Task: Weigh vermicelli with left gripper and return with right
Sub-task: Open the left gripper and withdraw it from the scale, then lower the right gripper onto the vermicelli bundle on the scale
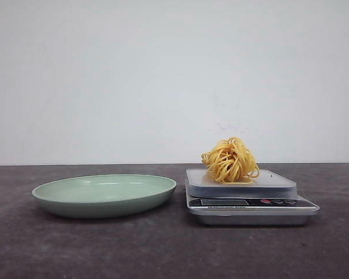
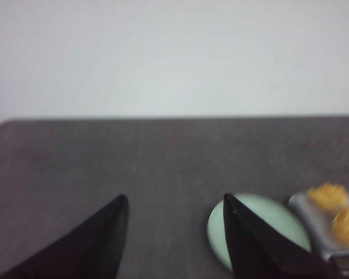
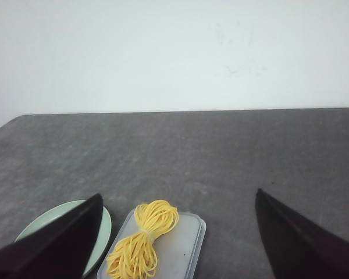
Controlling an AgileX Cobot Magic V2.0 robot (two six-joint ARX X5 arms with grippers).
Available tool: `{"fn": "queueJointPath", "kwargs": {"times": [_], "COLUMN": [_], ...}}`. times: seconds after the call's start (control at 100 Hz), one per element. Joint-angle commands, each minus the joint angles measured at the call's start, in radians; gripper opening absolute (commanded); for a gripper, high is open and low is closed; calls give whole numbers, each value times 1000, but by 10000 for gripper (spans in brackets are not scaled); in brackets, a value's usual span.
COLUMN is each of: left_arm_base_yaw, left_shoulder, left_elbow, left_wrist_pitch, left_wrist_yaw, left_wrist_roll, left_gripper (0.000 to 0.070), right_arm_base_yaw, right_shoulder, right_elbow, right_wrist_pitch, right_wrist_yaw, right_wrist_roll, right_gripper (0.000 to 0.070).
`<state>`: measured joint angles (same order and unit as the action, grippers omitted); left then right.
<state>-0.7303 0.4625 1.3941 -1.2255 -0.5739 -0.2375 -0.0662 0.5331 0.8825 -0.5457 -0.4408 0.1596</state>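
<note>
The yellow-orange vermicelli (image 1: 230,160) sits on the pan of a silver kitchen scale (image 1: 244,197) right of centre. The pale green plate (image 1: 104,195) lies empty to its left. Neither arm shows in the front view. In the left wrist view my left gripper (image 2: 173,200) is open and empty above the dark table, with the plate (image 2: 279,224) and vermicelli (image 2: 337,215) off to one side. In the right wrist view my right gripper (image 3: 178,197) is wide open and empty, with the vermicelli (image 3: 142,241) on the scale (image 3: 183,244) between its fingers, farther off.
The dark grey table (image 1: 163,250) runs to a white wall behind. The scale has a display and buttons on its front face (image 1: 250,203). The plate's rim (image 3: 104,232) shows beside the scale in the right wrist view.
</note>
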Motion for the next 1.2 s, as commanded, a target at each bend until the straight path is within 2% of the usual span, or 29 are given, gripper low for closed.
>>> {"fn": "queueJointPath", "kwargs": {"times": [0.0, 0.09, 0.29, 0.45, 0.62, 0.82, 1.04, 1.19], "left_arm_base_yaw": [-4, 6, 53, 100, 110, 110, 110, 110], "left_shoulder": [-29, -102, -259, -320, -322, -322, -322, -322], "left_elbow": [-27, -127, -366, -472, -490, -490, -490, -490], "left_wrist_pitch": [-18, -9, 55, 97, 112, 142, 140, 141], "left_wrist_yaw": [-6, 12, 166, 235, 235, 235, 235, 235], "left_wrist_roll": [-74, -117, -203, -212, -203, -197, -197, -198], "left_gripper": [309, 309, 309, 309, 308, 309, 309, 309], "right_arm_base_yaw": [6, 28, 109, 214, 353, 483, 520, 520], "right_shoulder": [16, 32, 101, 209, 388, 651, 932, 1077], "right_elbow": [17, 17, 17, 19, 60, 183, 375, 460], "right_wrist_pitch": [17, 40, 93, 135, 152, 139, 31, -39], "right_wrist_yaw": [0, 0, 29, 92, 182, 234, 290, 293], "right_wrist_roll": [-10, -10, -6, 14, 25, 81, 97, 116], "right_gripper": [531, 531, 531, 531, 531, 531, 530, 530]}}
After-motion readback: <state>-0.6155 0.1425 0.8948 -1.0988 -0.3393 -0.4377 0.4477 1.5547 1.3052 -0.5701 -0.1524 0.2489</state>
